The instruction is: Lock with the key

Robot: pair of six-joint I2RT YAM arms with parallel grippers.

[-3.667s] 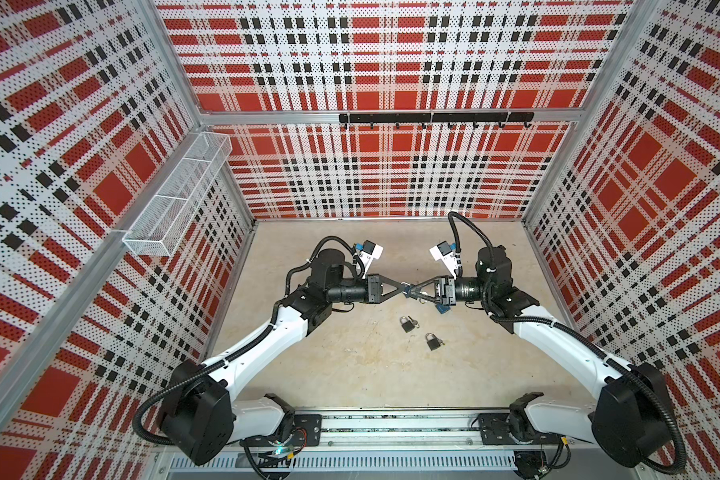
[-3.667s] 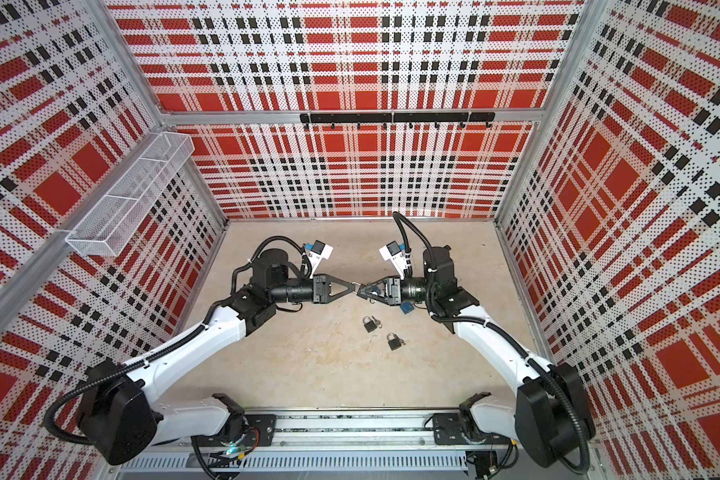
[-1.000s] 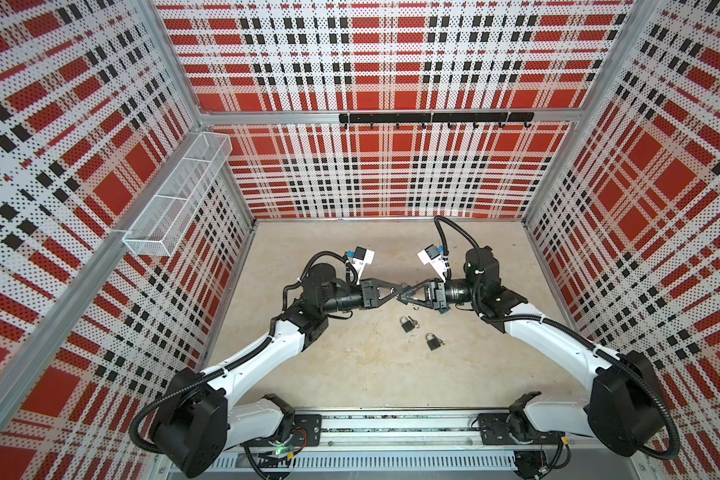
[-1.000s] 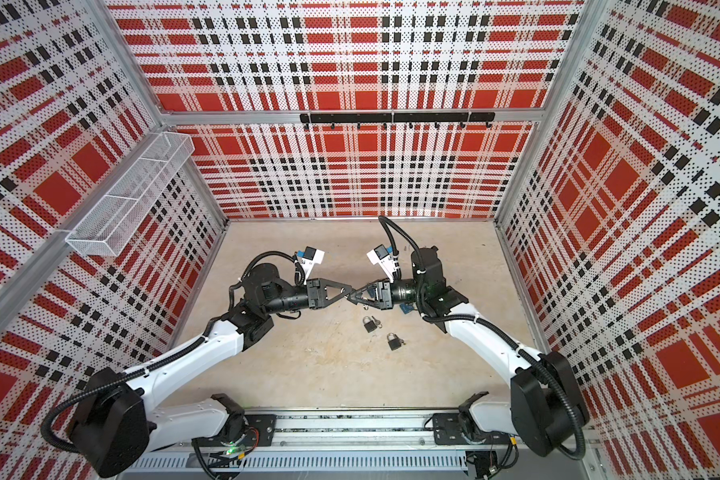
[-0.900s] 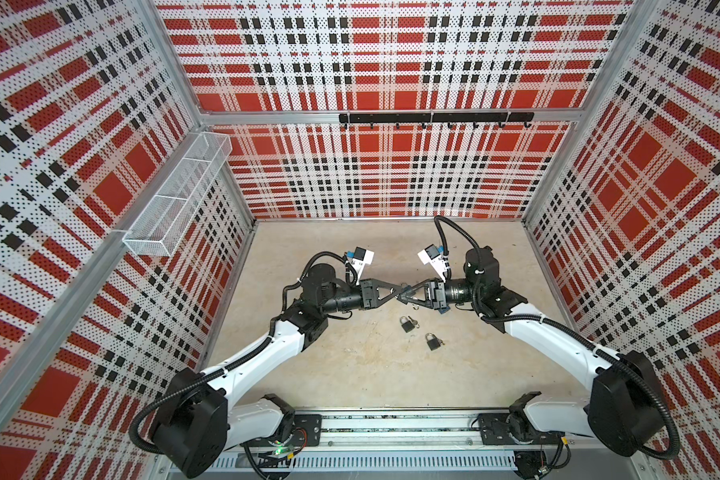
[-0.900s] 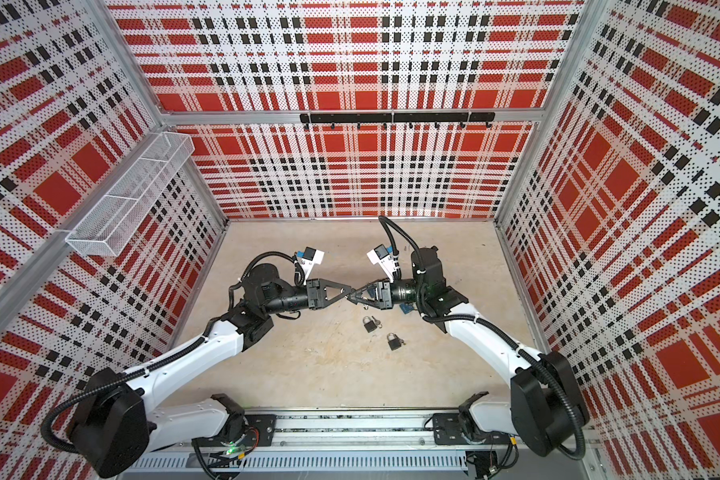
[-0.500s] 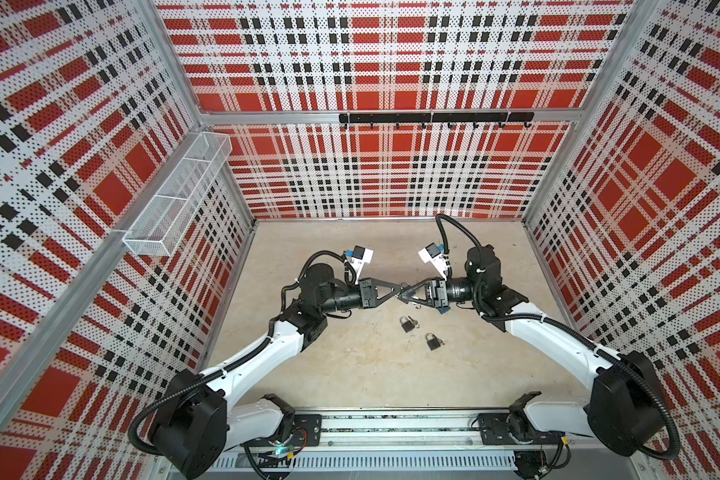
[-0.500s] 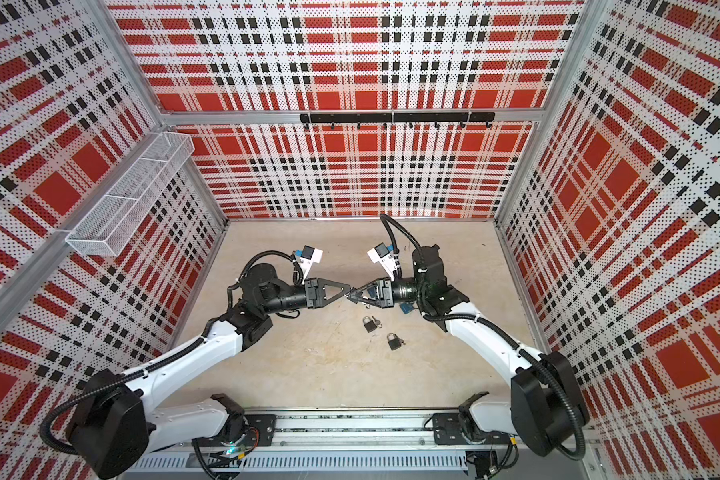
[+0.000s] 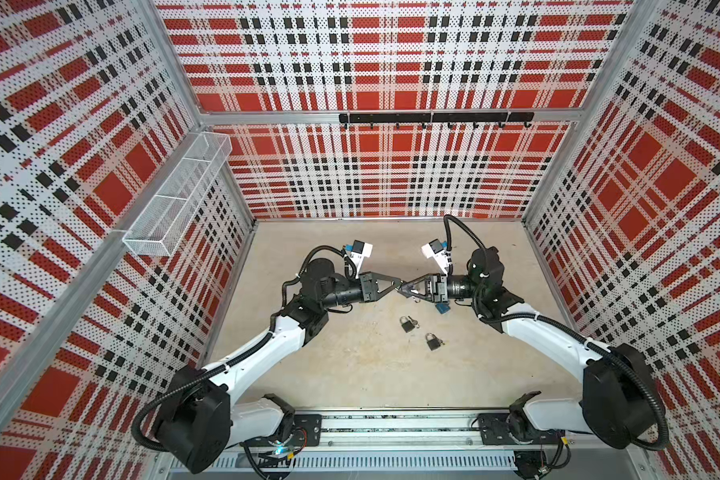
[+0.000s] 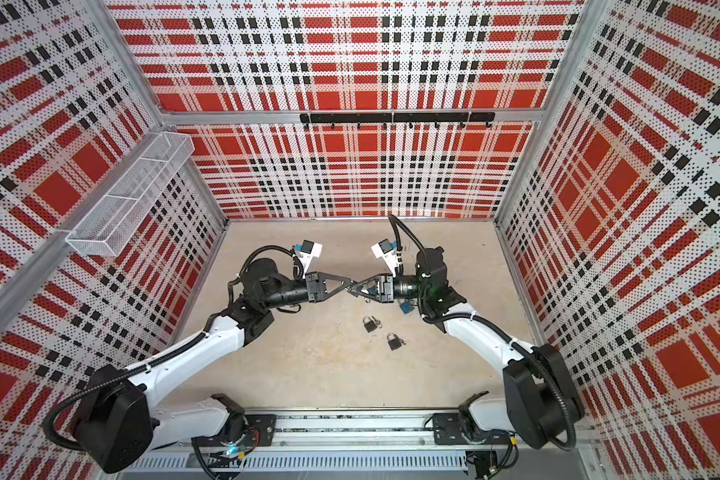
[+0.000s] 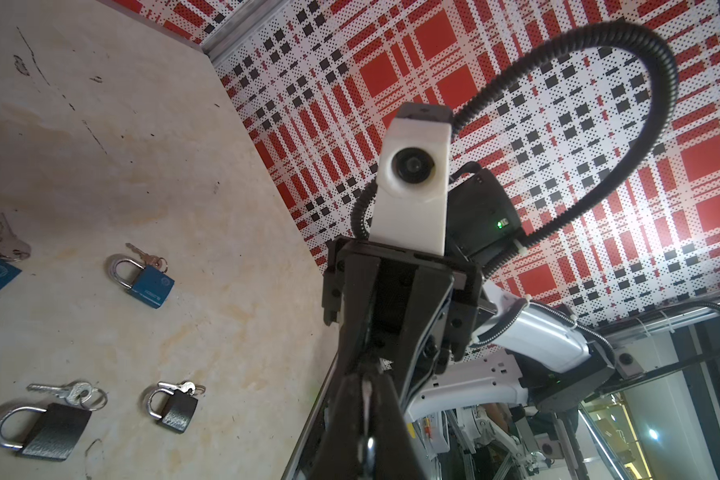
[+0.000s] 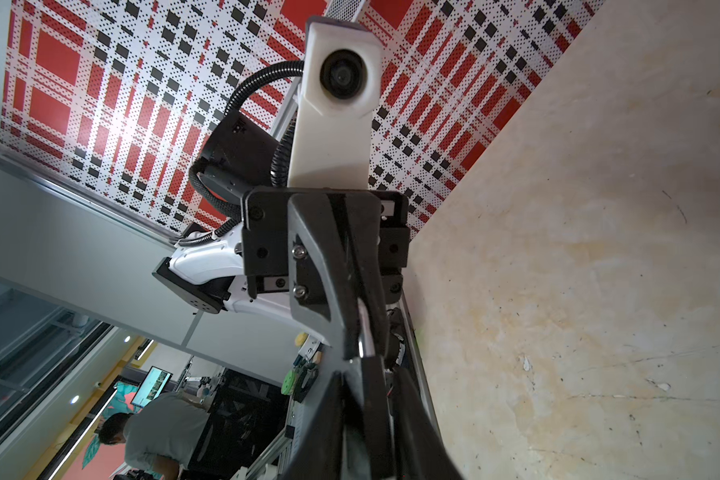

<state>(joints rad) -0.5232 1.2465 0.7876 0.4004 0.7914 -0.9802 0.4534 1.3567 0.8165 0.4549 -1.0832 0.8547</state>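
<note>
Two grippers meet nose to nose above the middle of the table (image 9: 350, 374)! The left gripper (image 9: 398, 285), reaching in from 9 o'clock, is pressed tight on a thin bright strip that I take to be a padlock's shackle, held out level in the air so the other arm can get at it. The right gripper (image 9: 404, 290) comes in from 3 o'clock with its fingers straddling that same spot. It is opening, but I cannot make out a lock body in there. My read is that meeting tip to tip off the table keeps the thin shackle clear of the surface and square in each arm's close view. Down below, a dark padlock (image 9: 408, 323) lies at 6 o'clock from the meeting point and a second dark padlock (image 9: 433, 342) at 5 o'clock, both well apart from the fingers. The left wrist view adds a blue padlock (image 11: 149, 283) with keys (image 11: 152, 259) beside it. Room? Plenty: bare table toward 12 and 7 o'clock, plaid walls (image 9: 391, 187) well off, and the wire basket (image 9: 175, 199) and hook rail (image 9: 433, 118) high up. The tight spot is the tips themselves. If a wrist rolls, watch the left wrist camera (image 9: 360, 251) at 11 o'clock and the right wrist camera (image 9: 435, 253) at 1 o'clock.
</note>
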